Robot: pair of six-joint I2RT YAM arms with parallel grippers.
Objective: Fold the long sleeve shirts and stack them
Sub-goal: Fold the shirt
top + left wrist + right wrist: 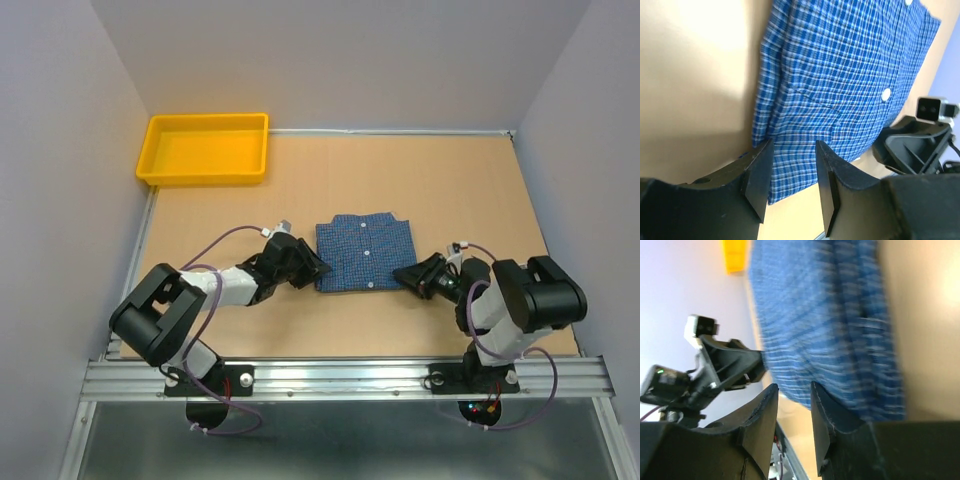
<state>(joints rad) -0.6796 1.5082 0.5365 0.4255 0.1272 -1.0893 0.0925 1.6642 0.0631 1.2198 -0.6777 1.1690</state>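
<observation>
One long sleeve shirt (363, 252), blue with a fine check and pale buttons, lies folded into a flat rectangle at the middle of the table, collar at the far side. My left gripper (318, 270) sits low at its near-left corner. In the left wrist view the left gripper (792, 170) is open, and the edge of the shirt (840, 75) shows through the gap just beyond the tips. My right gripper (403, 275) sits at the near-right corner. The right wrist view shows that gripper (794, 405) open with nothing between its fingers, and the shirt (820, 315) blurred beyond.
A yellow tray (205, 178) stands at the far left corner of the table. Pale walls close in the left, right and far sides. A metal rail (340, 378) with both arm bases runs along the near edge.
</observation>
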